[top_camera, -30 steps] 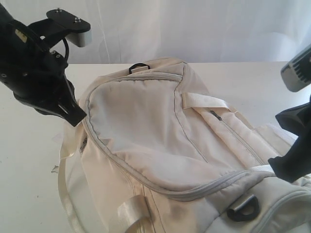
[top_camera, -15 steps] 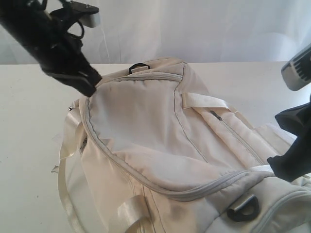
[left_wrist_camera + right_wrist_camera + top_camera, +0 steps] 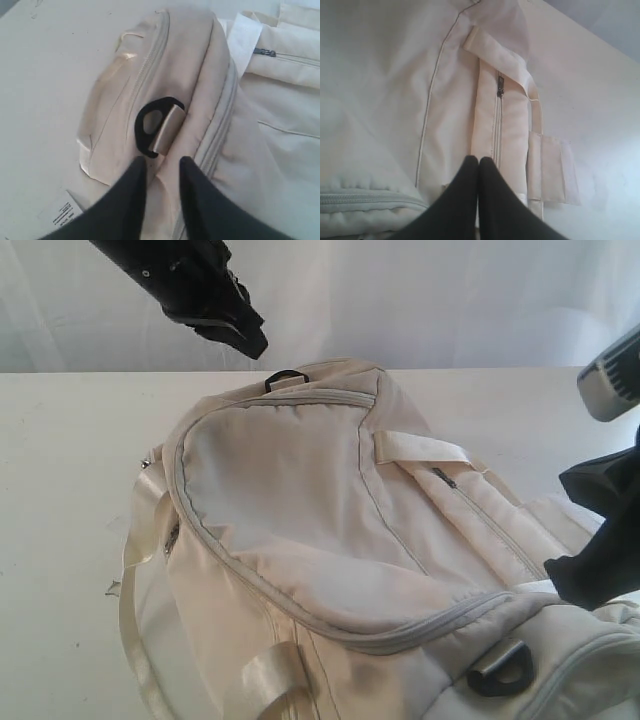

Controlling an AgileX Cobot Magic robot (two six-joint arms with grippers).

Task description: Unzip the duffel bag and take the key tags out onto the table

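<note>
white table (image 3: pixel 60 500), left gripper (image 3: pixel 256 346) aloft

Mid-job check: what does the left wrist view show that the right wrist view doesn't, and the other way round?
Only the left wrist view: a black D-ring on a webbing loop at the bag's end, close in front of the open left gripper, and a printed label beside the bag.

Only the right wrist view: the shut right gripper with its tips near a pocket zipper, and a folded strap end.

Both: the cream duffel bag, the white table and a dark zipper pull, probably the same one. Key tags appear in neither.
</note>
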